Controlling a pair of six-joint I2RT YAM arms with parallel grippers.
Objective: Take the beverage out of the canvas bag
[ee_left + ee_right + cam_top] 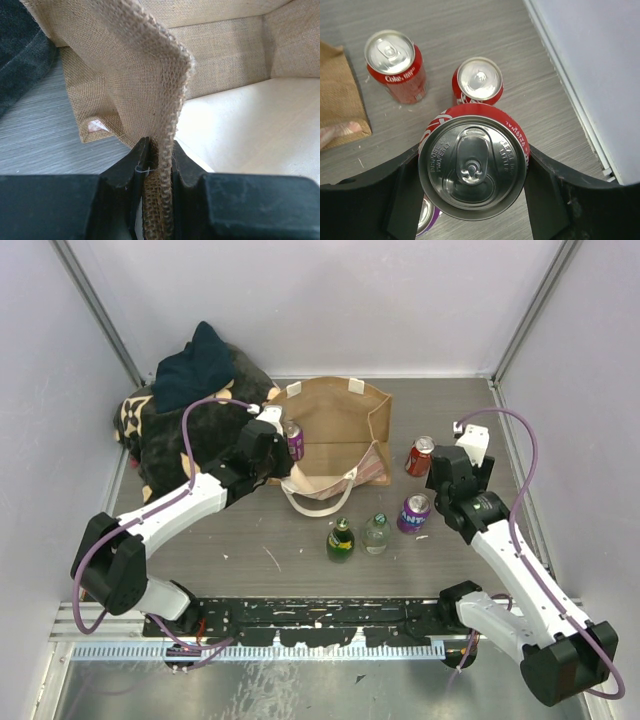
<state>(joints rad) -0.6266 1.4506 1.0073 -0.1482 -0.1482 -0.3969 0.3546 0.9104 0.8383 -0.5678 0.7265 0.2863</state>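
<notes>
The tan canvas bag (335, 420) stands mid-table with its mouth open and a cream handle (318, 502) hanging over the front. My left gripper (160, 150) is shut on the bag's left rim (150, 75), the burlap pinched between its fingers; from above this gripper (272, 445) sits at the bag's left edge. A purple can (294, 440) stands right beside it; inside or outside the bag I cannot tell. My right gripper (472, 167) is shut on an upright red Coke can (470, 165), right of the bag. From above, the right gripper (447, 480) hides that can.
Two red cans (395, 62) (477, 82) and a purple can (413, 512) stand on the table near my right gripper. A green bottle (340, 540) and a clear bottle (376, 533) stand in front of the bag. A black patterned blanket (180, 430) lies back left.
</notes>
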